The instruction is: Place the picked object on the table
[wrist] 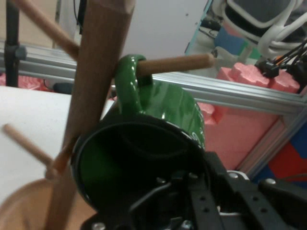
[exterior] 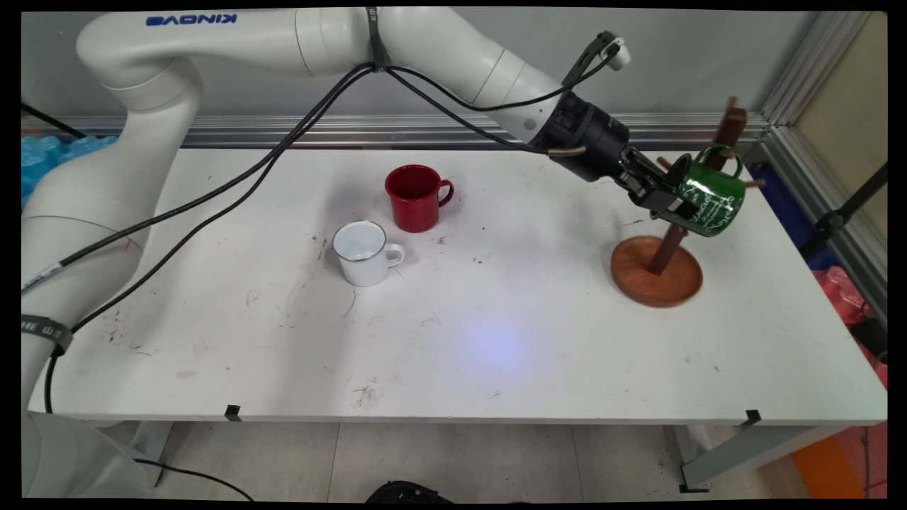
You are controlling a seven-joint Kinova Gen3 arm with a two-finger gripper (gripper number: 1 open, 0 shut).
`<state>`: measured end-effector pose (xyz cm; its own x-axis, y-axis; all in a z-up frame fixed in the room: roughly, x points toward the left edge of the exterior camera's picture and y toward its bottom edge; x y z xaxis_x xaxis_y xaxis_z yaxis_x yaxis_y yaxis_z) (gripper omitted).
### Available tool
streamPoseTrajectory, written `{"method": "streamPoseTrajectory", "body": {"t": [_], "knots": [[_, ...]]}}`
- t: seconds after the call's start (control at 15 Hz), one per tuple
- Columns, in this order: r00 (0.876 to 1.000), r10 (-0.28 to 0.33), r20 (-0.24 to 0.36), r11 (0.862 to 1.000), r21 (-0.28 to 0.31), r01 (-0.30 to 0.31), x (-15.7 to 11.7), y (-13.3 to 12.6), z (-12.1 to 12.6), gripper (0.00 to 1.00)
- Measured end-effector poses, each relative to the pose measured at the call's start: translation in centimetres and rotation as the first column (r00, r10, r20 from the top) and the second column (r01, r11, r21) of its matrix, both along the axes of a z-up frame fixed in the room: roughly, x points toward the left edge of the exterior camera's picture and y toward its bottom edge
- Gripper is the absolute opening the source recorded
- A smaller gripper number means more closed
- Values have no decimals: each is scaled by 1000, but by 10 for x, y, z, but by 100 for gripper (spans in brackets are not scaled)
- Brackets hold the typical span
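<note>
- Green mug point(exterior: 712, 200) hangs in the air at the right side of the table point(exterior: 496, 340), tipped on its side, with its open mouth turned toward the arm.
- The tool point(exterior: 666, 195) is clamped on the green mug's rim; in the hand view one finger goes inside the mug and the other is outside the wall.
- The green mug's handle point(wrist: 128, 81) is looped over a wooden peg point(wrist: 177, 63) of the mug tree point(exterior: 666, 248). The peg pokes out through the handle.
- The mug tree has a dark brown post that leans a bit and a round wooden base point(exterior: 657, 273) that sits on the table. More pegs stick out from the post, higher and lower.
- The green mug has white writing on its side. I cannot read it.
- A red mug point(exterior: 415, 197) stands upright near the middle of the table, toward the back, with its handle to the right.
- A white mug point(exterior: 365, 253) stands upright just in front of the red mug and a little to the left. Its handle also points right. The two are close but not touching.
- Both are well apart from the tool and the mug tree.
</note>
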<state>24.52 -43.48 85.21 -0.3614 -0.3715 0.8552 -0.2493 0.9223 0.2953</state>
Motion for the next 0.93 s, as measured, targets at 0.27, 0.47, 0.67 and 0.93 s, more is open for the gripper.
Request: {"method": "streamPoseTrajectory", "body": {"t": [0.27,0.47,0.67,0.93], "knots": [[1000,-14,-4,1000,2,14,0,5,2,0],[1000,-26,-10,1000,1,26,-1,9,5,0],[999,-38,-14,999,-2,38,-3,12,9,0],[998,-53,-19,999,-11,53,-5,16,16,0]]}}
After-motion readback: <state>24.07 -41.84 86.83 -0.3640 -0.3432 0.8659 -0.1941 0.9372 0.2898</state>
